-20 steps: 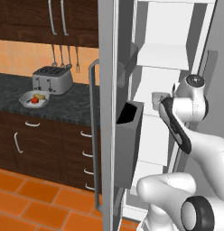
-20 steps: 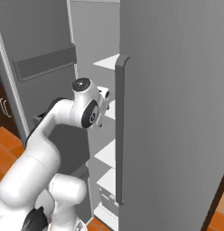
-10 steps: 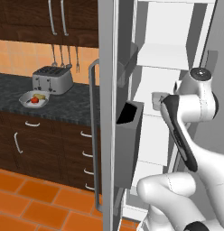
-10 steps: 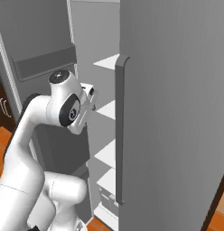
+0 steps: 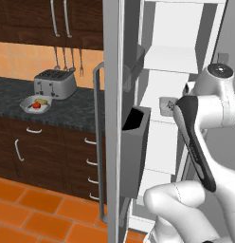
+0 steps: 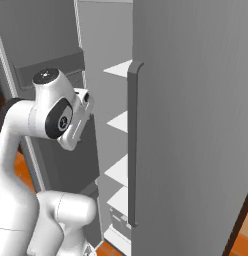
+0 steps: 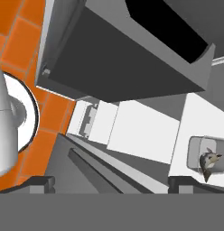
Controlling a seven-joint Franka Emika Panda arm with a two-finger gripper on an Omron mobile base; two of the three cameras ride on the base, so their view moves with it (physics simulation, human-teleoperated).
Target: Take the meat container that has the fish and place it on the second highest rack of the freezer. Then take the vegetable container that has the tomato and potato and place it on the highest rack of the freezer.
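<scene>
White shelf [image 7: 197, 119]: bears fish container [image 7: 203, 156].
Gripper [image 7: 111, 182]: jaws spread, empty.
Risk: wrist striking door bin [image 5: 135, 149] while withdrawing.

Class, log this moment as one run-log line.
gripper: open, empty | fish container: on freezer shelf, ungrasped | freezer door: open | vegetable container: on counter

1. the fish container [image 5: 167, 105] on a freezer shelf [image 5: 159, 127] is half covered by the arm in the left base view, so its contents can't be made out there
2. bowl [image 5: 35, 104] near the counter's front edge, beside the toaster [image 5: 54, 83]: red and yellow bits inside, too small to tell what
3. fingertips [image 7: 39, 184] barely poke up in the hand view, mostly cut off at the bottom
</scene>
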